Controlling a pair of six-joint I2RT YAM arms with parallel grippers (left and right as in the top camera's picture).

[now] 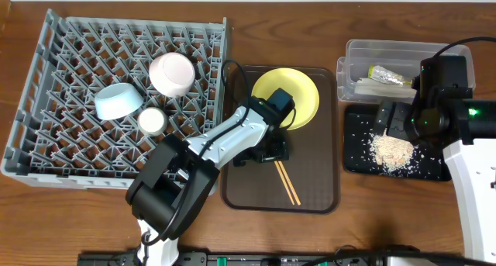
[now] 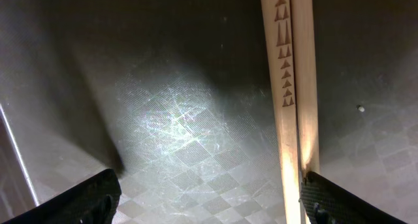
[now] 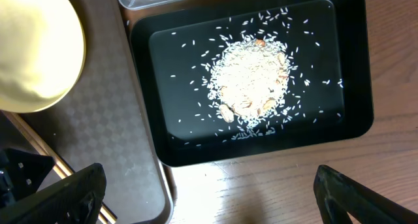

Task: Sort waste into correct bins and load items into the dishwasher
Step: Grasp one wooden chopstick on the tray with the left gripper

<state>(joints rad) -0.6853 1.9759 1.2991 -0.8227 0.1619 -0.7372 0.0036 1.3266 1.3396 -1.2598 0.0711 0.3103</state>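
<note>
The left tool (image 2: 209, 208) hangs wide open over the chopsticks (image 2: 290, 87) on the brown tray (image 1: 318, 181). At far left, the grey rack (image 1: 46, 142) holds the blue bowl (image 1: 118, 101), white cup (image 1: 153, 121) and pink bowl (image 1: 171, 72). The yellow plate (image 1: 306, 95) sits on the brown tray. The right tool (image 3: 212, 198), also open, hovers above the rice pile (image 3: 251, 80) in the black tray (image 3: 353, 67).

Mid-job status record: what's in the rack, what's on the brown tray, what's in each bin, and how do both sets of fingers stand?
rack: large grey plastic dish rack holds pale pink bowl, light blue bowl, small white cup
brown tray: flat brown serving tray carries round yellow plate, thin wooden chopsticks
clear bin: clear plastic tub holds green-yellow wrapper packet, white crumpled paper
black bin: shallow black tray holds beige rice-like scraps
left fingers: open, low over brown tray, chopsticks ungripped beside one finger
right fingers: open, empty, by black tray
</note>
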